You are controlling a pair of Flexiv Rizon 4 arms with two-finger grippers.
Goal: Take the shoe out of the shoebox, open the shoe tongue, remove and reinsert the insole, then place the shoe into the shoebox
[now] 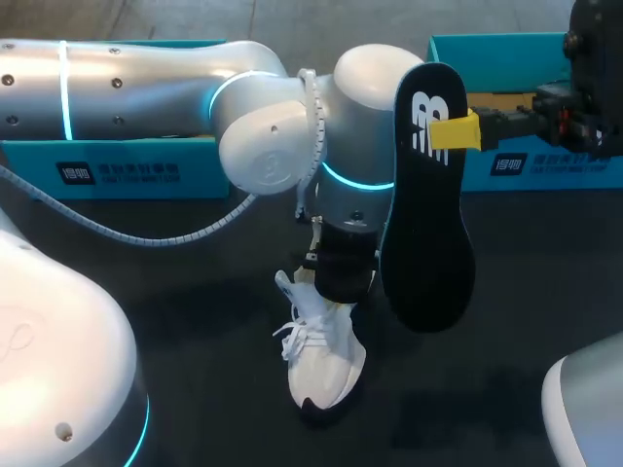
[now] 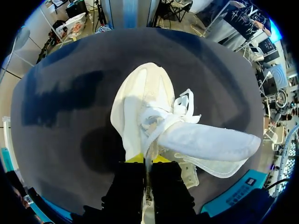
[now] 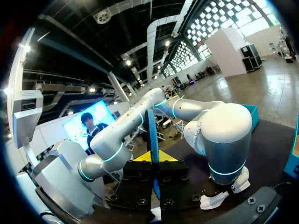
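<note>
My right pincer [image 1: 454, 131] is pinched tight on the black insole [image 1: 426, 224], close to its top end. From there the insole hangs toward 6 o'clock, up in the air, well above the dark table [image 1: 506, 399]. In the right wrist view it stands on its thin edge, with a yellow tip on each side.

My left pincer [image 2: 147, 158] is squeezed shut on the back rim of the white shoe [image 2: 140, 102]. A thin bit of the shoe sits between both yellow tips. In the head view the shoe lies at 6 o'clock from this pincer, toe pointing to 6 o'clock, and it seems to rest on the table. A big white flap [image 2: 210, 140], likely the tongue, sticks out to the side. The low end of the insole is near the shoe, at about 2 o'clock from it, not touching.

The blue shoebox [image 1: 531, 180] is far back, at about 1 o'clock from the shoe, well apart.

So I think the shoe is out, the tongue looks open, and the insole is out. Left to do: put the insole back in, then put the shoe in the box.
</note>
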